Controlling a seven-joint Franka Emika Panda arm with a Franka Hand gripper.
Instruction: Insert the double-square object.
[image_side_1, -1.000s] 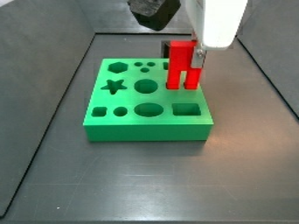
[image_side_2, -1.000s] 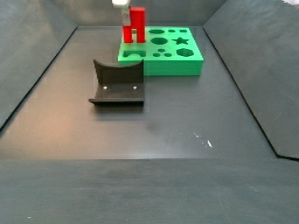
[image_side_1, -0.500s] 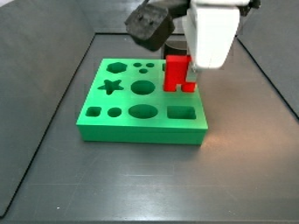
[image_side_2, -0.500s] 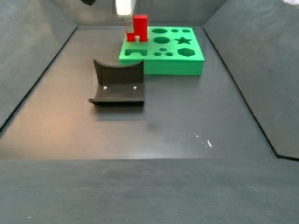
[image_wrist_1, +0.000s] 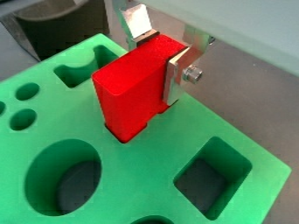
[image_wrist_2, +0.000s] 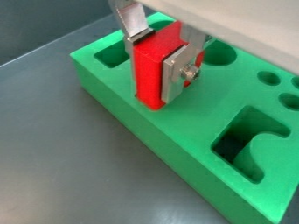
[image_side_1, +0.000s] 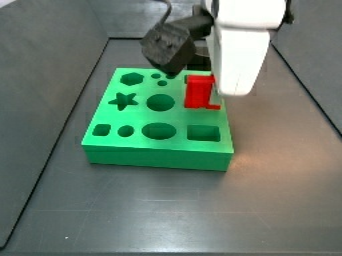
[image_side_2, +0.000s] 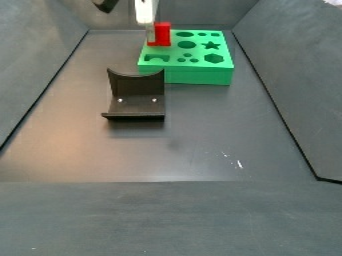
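The red double-square object (image_wrist_1: 135, 92) stands upright with its lower end sunk into a hole of the green block (image_wrist_1: 239, 206). It also shows in a wrist view (image_wrist_2: 152, 70) and in both side views (image_side_1: 199, 92) (image_side_2: 160, 34). My gripper (image_wrist_1: 162, 54) is shut on its upper part, one silver finger on each side. In a side view the gripper's white body (image_side_1: 245, 45) hangs over the block's far right part. The green block (image_side_1: 154, 125) has several shaped holes.
The dark fixture (image_side_2: 134, 97) stands on the grey floor in front of the green block (image_side_2: 194, 58). Dark walls (image_side_2: 40, 85) run along the sides of the floor.
My gripper has moved down with the red double-square object. The object now sits much deeper in the green block's hole, with less of it showing above the block.
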